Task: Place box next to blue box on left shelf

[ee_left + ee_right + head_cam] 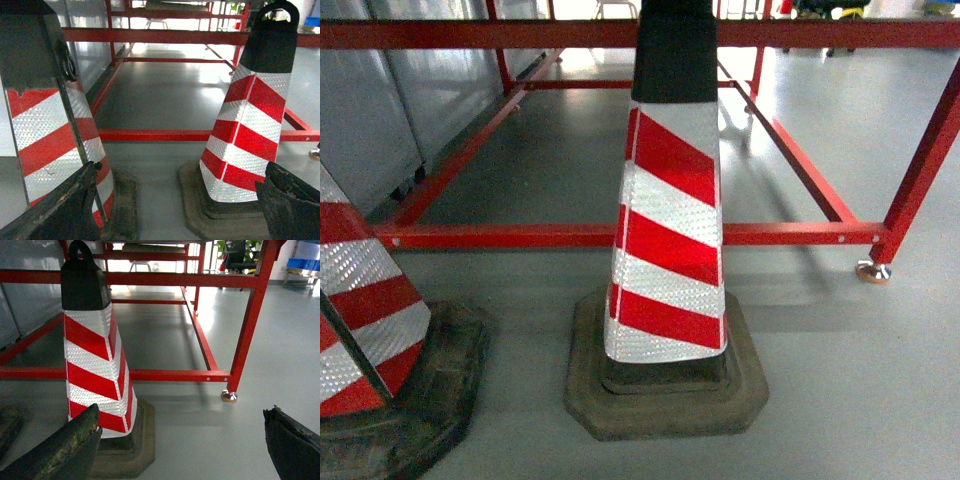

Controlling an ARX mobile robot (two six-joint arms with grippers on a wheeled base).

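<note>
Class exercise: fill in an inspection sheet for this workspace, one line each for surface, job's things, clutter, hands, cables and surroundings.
Surface: glossy grey floor, bare between cones.
Job's things: nothing seen; no crate held.
Clutter: red-and-white striped traffic cone with black base straight ahead; second striped cone to its left.
Hands: left hand open, empty; right hand open, empty.
Cables: nothing seen.
Surroundings: red metal frame behind cones; grey panels at left.

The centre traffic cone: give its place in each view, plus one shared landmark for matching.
Head: the striped cone stands mid-frame, before the red frame.
Left wrist-mounted: the cone is at the right, a second cone at the left.
Right wrist-mounted: the cone is left of centre.
Shared landmark: the red frame's low crossbar behind it.
</note>
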